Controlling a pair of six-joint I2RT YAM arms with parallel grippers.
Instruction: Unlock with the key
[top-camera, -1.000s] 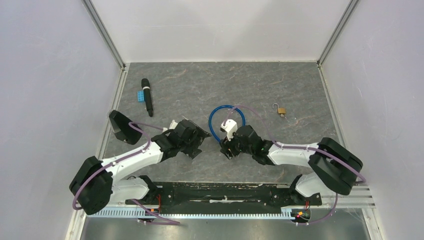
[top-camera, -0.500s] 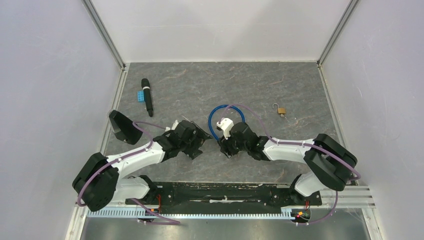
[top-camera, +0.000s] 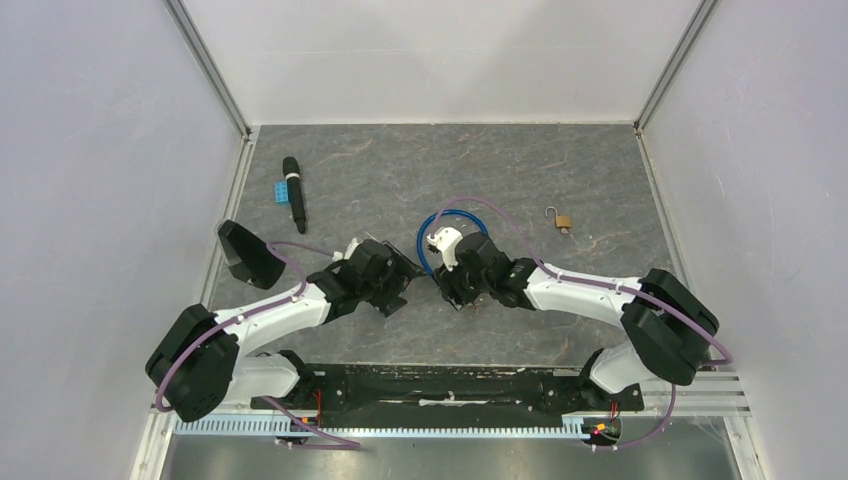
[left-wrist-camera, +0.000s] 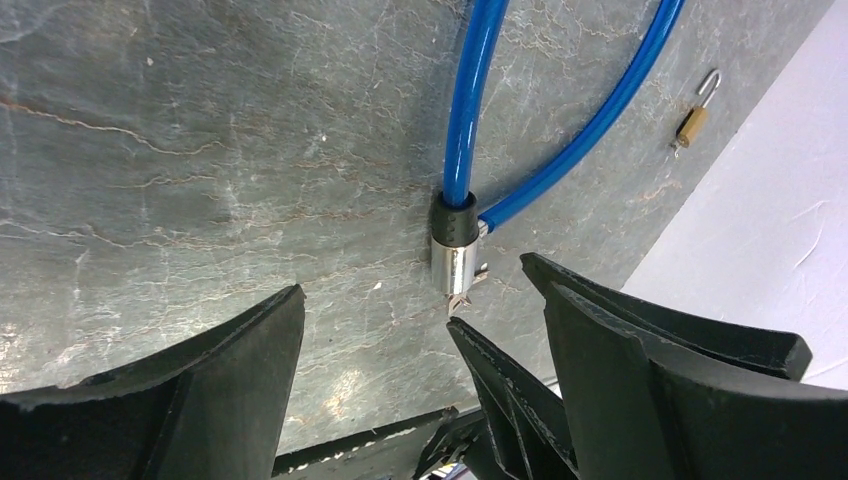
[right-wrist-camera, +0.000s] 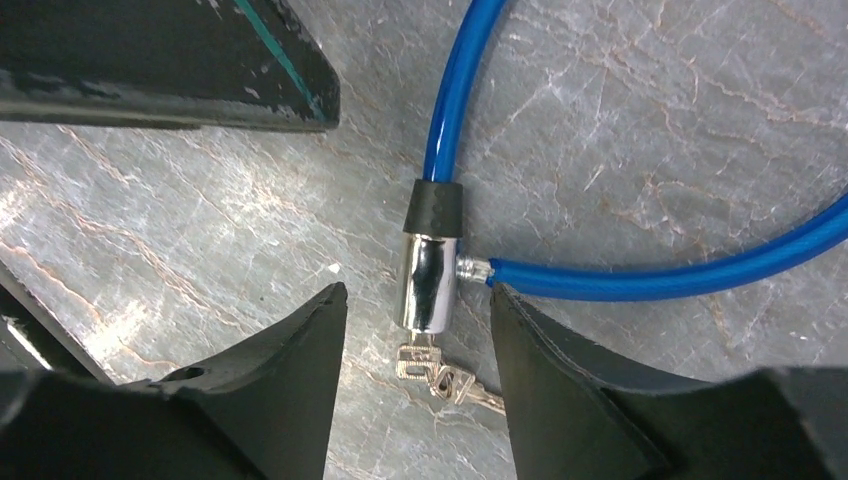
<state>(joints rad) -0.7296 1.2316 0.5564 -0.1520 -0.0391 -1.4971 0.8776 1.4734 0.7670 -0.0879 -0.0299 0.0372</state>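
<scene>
Grey table (top-camera: 380, 170), blue cable lock (right-wrist-camera: 430, 270), key (right-wrist-camera: 440, 378) clearest from right wrist, left fingers (left-wrist-camera: 200, 390) and right fingers (right-wrist-camera: 270, 400) spread.

The left gripper (top-camera: 400, 288) and right gripper (top-camera: 451, 292) face each other, fingers (right-wrist-camera: 270, 390) spread apart.

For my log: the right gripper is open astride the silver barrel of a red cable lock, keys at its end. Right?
Only the colour is wrong: the right wrist view shows a blue cable. The right gripper, silver barrel and keys are as stated.
</scene>
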